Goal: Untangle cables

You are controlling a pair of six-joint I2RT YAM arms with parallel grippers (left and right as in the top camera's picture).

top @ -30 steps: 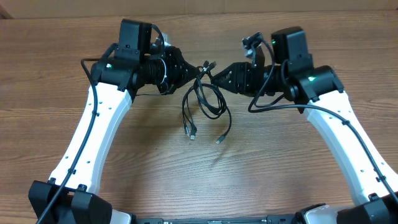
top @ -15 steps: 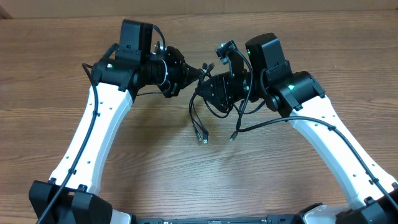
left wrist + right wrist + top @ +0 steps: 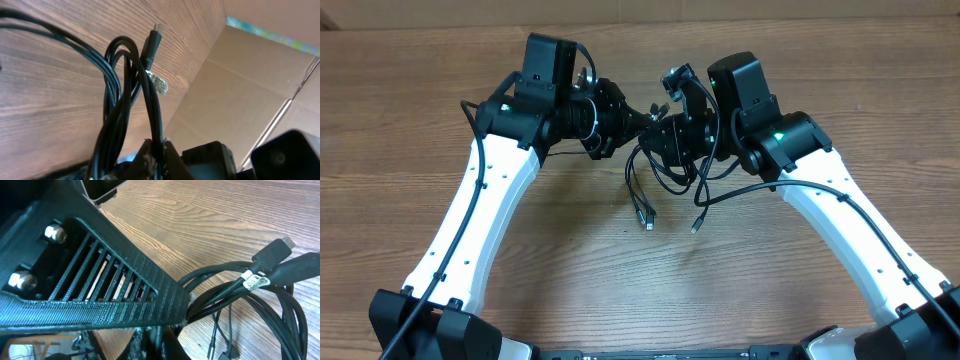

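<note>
1. Brown wooden surface (image 3: pixel 550 270) has thin black flexible cables (image 3: pixel 665 182) at its middle.
2. Left end effector (image 3: pixel 642 117) is clenched on them.
3. Right end effector (image 3: pixel 658 135) grasps them too.

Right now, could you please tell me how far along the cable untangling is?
Done: the left gripper and right gripper are both shut on the cables. In hand: the cables are held up between the two over the table. Left: they are looped together in one bunch, a white label on them, none separated yet.
</note>
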